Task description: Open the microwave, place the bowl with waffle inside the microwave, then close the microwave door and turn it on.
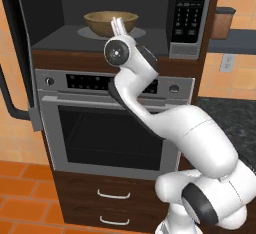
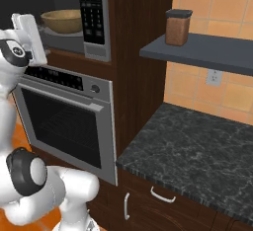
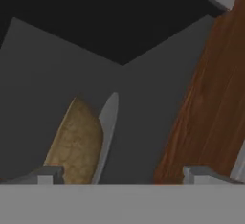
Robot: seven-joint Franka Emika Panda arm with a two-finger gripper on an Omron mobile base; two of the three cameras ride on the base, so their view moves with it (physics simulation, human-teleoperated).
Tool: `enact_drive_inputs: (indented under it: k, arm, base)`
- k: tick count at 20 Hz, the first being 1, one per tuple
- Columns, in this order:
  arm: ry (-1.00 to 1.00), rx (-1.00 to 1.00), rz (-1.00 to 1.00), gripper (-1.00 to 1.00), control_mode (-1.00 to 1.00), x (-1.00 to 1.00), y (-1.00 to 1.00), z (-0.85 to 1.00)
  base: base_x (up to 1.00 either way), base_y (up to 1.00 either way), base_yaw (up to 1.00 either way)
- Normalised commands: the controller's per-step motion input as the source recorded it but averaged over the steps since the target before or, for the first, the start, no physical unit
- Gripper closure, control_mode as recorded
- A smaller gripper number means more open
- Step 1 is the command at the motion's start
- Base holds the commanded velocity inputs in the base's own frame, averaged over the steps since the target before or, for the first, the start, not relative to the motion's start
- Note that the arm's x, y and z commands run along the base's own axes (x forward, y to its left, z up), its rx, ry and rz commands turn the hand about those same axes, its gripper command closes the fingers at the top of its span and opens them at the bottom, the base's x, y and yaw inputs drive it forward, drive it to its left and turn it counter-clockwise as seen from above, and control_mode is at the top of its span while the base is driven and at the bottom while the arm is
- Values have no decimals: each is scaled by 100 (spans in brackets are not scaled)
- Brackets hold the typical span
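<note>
The microwave (image 1: 190,13) stands open, its door (image 1: 11,53) swung out to the left with the black handle (image 1: 10,98) low on it. Inside, the tan wooden bowl (image 1: 111,22) (image 2: 62,20) sits on the round grey turntable (image 1: 139,32). Its wall hides the waffle. My gripper (image 1: 119,26) is just in front of the bowl's near side, at the cavity mouth, open and holding nothing. In the hand view the bowl (image 3: 76,141) and the turntable edge (image 3: 109,127) lie between the spread fingertips (image 3: 45,174) of my gripper (image 3: 123,175).
A steel wall oven (image 1: 110,133) (image 2: 64,121) sits right under the microwave, with wooden drawers (image 1: 114,194) below. To the right are a dark shelf (image 2: 212,52) carrying a brown jar (image 2: 178,26) and a black stone counter (image 2: 197,151).
</note>
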Motion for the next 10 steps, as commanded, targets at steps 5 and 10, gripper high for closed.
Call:
enact_drive_inputs:
  k: [5,10]
  arm:
    - [11,12,0,-100,-100,-100,-4,44]
    - [3,5,0,-100,-100,-100,0,13]
  base:
    - [0,0,0]
    - [0,0,0]
